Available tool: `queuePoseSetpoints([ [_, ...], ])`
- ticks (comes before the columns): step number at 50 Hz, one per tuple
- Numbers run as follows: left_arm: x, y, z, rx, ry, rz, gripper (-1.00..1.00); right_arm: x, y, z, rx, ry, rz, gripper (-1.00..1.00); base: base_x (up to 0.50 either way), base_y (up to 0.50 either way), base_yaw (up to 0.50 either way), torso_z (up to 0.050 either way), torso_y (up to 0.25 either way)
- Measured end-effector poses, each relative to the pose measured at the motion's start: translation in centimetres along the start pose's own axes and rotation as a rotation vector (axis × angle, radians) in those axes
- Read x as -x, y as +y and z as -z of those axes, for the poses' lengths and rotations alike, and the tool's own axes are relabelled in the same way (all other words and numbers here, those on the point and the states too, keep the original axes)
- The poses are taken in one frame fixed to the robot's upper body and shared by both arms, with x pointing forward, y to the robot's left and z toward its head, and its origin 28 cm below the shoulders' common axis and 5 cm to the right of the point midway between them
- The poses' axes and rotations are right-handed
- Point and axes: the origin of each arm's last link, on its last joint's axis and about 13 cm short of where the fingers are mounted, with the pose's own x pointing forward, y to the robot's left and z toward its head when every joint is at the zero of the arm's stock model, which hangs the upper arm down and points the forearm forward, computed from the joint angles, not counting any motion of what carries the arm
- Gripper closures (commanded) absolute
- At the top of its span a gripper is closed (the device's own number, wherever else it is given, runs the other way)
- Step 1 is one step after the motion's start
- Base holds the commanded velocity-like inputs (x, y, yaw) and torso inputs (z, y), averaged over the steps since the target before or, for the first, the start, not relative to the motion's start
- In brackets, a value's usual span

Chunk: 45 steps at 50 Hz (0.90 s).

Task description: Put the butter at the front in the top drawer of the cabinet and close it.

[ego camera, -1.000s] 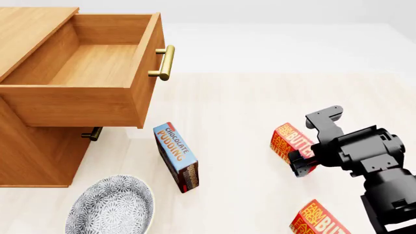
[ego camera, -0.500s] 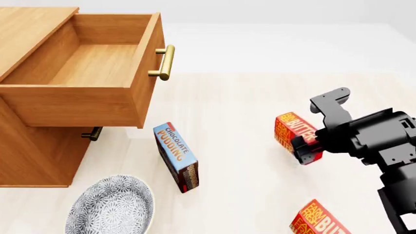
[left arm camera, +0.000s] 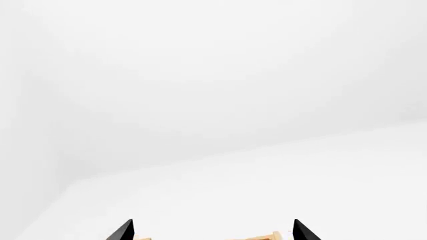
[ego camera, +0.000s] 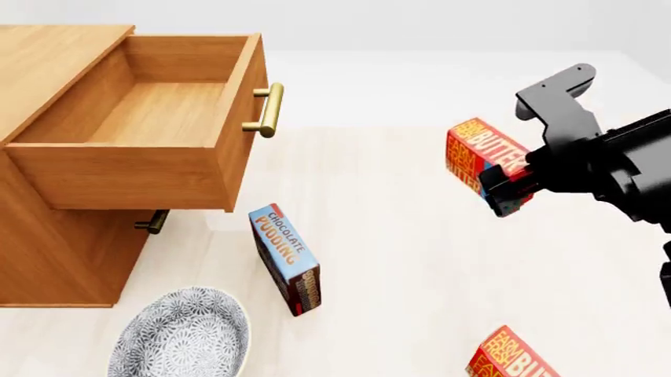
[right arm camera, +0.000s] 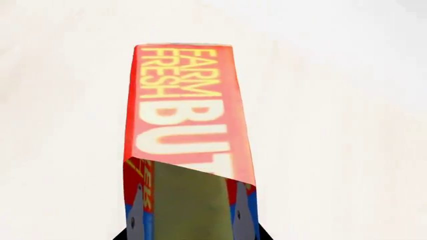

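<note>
Honey-brown wooden cabinet (ego camera: 53, 259) fills the left of the head view; everything below is placed relative to it. Its top drawer (ego camera: 126, 169) is pulled fully out toward the right, inside bare wood, brass bar handle (ego camera: 267, 110) on the front panel. Lower drawer handle (ego camera: 154, 222) peeks out beneath, that drawer pushed in.

Patterned grey bowl (ego camera: 181, 334) sits on the floor just in front of the cabinet's right corner. Blue "CHOCOLATE PUDDING" box (ego camera: 285, 258) stands on edge a bit right of the cabinet, below the open drawer's front.

Butter (ego camera: 485, 162) is well right of the cabinet, lifted off the floor, about level w/ the top drawer's front panel. Long axis runs diagonally: free end w/ "FARM FRESH" points up and toward the cabinet side, blue-patch end is in the grip, lower and away from the cabinet. Lettered face up toward the camera. Right gripper (ego camera: 514, 184) is clamped on that blue end; right wrist view shows the carton (right arm camera: 187, 145) running straight out from btwn the fingers.

Second identical butter carton (ego camera: 514, 357) lies on the floor, far right of the cabinet, cut by the frame edge.

Left gripper (left arm camera: 212, 232): only two dark fingertips (left arm camera: 123, 231) visible in left wrist view, set apart, nothing btwn them.
</note>
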Motion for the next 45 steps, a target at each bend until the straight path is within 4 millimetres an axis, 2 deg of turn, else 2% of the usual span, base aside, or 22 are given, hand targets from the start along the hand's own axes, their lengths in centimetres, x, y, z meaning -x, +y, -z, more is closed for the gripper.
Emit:
queuePoseSetpoints([
  [10,0.1,0.0,-0.1,0.017,0.009,0.026,-1.0,1.4,-0.1,-1.1,0.014,-0.047,0.017,1.0,0.0,0.0,0.0,0.0,0.25],
  [30,0.0,0.1,-0.1,0.001,0.012,0.099,-1.0,2.7,0.1,-1.9,0.065,-0.109,0.031,1.0,0.0,0.0,0.0,-0.001,0.249],
  [45,-0.3,0.3,-0.2,-0.136,-0.054,0.249,-1.0,6.2,-0.2,-2.6,0.244,-0.222,0.111,1.0,0.0,0.0,0.0,0.0,0.0],
])
